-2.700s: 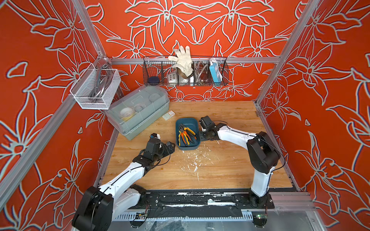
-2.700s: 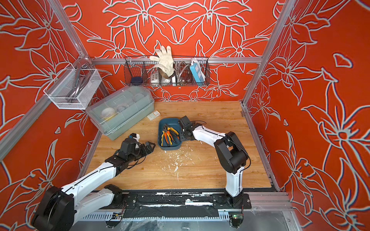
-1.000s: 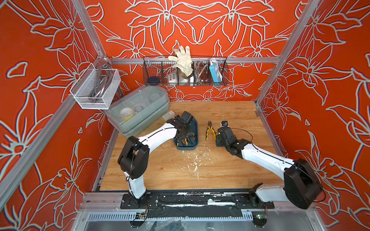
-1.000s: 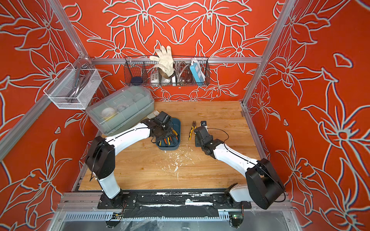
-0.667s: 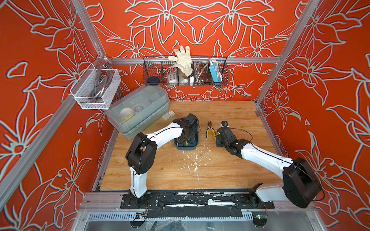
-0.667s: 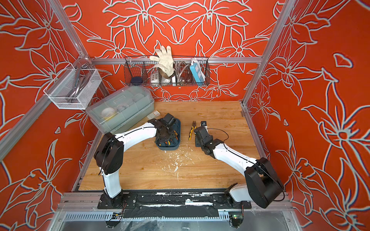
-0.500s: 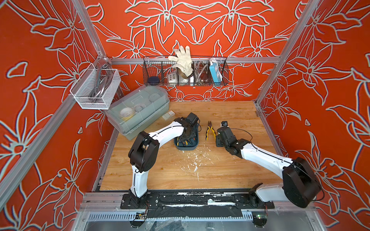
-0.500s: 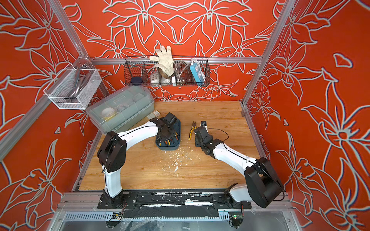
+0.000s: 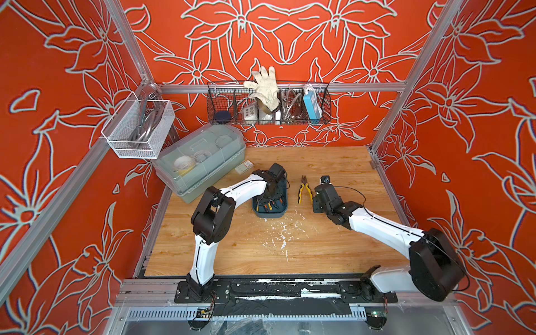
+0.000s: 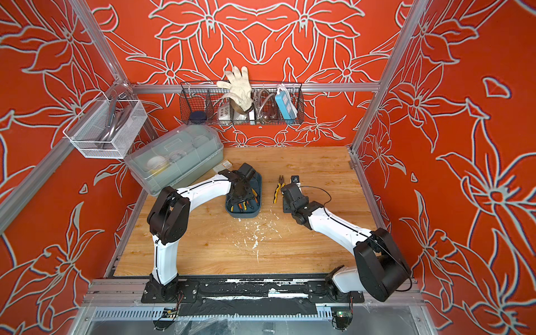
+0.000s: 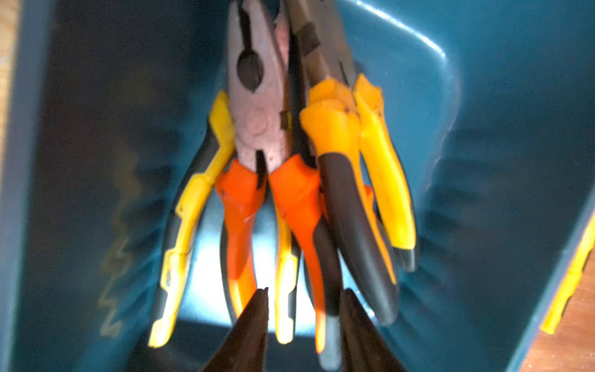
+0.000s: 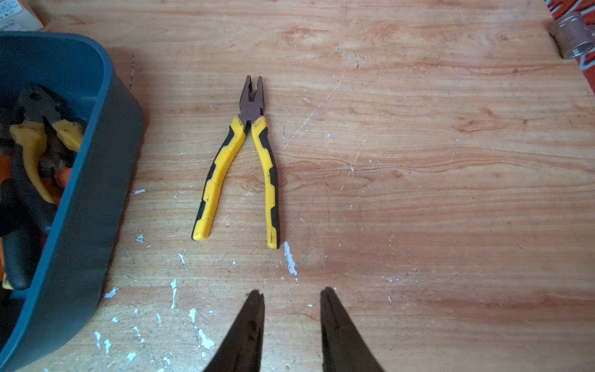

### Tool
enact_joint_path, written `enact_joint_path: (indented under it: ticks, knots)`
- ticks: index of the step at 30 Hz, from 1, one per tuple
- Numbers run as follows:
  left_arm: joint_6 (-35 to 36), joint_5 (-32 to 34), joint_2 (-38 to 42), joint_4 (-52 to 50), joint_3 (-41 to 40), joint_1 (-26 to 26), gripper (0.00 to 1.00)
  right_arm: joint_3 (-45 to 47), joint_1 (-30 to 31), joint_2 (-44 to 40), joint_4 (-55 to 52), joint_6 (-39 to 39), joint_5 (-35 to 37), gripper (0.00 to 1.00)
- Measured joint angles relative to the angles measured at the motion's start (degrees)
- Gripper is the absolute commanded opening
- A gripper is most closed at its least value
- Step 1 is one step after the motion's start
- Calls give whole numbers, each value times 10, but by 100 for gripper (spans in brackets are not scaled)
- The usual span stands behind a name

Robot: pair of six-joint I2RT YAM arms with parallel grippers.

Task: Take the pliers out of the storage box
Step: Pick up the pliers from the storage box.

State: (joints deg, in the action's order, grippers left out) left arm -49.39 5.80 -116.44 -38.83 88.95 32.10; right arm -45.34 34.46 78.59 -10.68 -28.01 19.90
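The dark teal storage box (image 9: pixel 269 215) (image 10: pixel 243 215) sits mid-table with several pliers (image 11: pixel 257 106) piled inside, orange-and-black and yellow-and-black handled. My left gripper (image 11: pixel 304 296) (image 9: pixel 272 193) reaches down into the box. Its jaws have drawn in round two handle ends, one yellow (image 11: pixel 285 322) and one orange and black (image 11: pixel 323 322). Another yellow-and-black pair of pliers (image 9: pixel 304 191) (image 10: pixel 279 190) (image 12: pixel 241 161) lies flat on the wood to the right of the box (image 12: pixel 96 193). My right gripper (image 12: pixel 291 296) (image 9: pixel 319 200) hovers just to the right of its handles, open, with only bare wood between the fingers.
A translucent grey lidded container (image 9: pixel 200 162) stands at the back left, with a small card (image 9: pixel 243 167) beside it. A black wire basket (image 9: pixel 268 107) and a white mesh basket (image 9: pixel 139 127) hang on the walls. A metal fitting (image 12: pixel 573 35) lies by the right wall. White flecks (image 9: pixel 282 232) mark the wood.
My left arm has swung over from the near left and down into the box, and its jaws have narrowed round the handles. Yellow pliers now lie on the wood; the right arm has kept still this last second.
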Motion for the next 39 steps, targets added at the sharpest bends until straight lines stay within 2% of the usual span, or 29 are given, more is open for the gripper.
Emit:
enact_joint_path:
  ticks: [5,7,12,25,32,36,39]
  knots:
    - [4,-7,-18,-2,6,0,33,0,-1,0,0,0,0,34]
    - [4,-7,-27,0,6,0,27,0,-1,1,0,0,0,34]
    - [5,-8,-29,3,9,-1,0,0,-1,3,0,0,0,33]
    - [22,-4,40,-8,-38,-1,0,0,-1,3,1,0,-5,33]
    - [71,-28,108,-12,-49,2,0,0,-2,-2,6,-1,-10,34]
    - [117,-62,150,-10,-69,8,0,0,-8,-34,-2,-23,-52,35]
    - [150,-87,179,-11,-85,14,0,0,-12,-68,14,-54,-116,36]
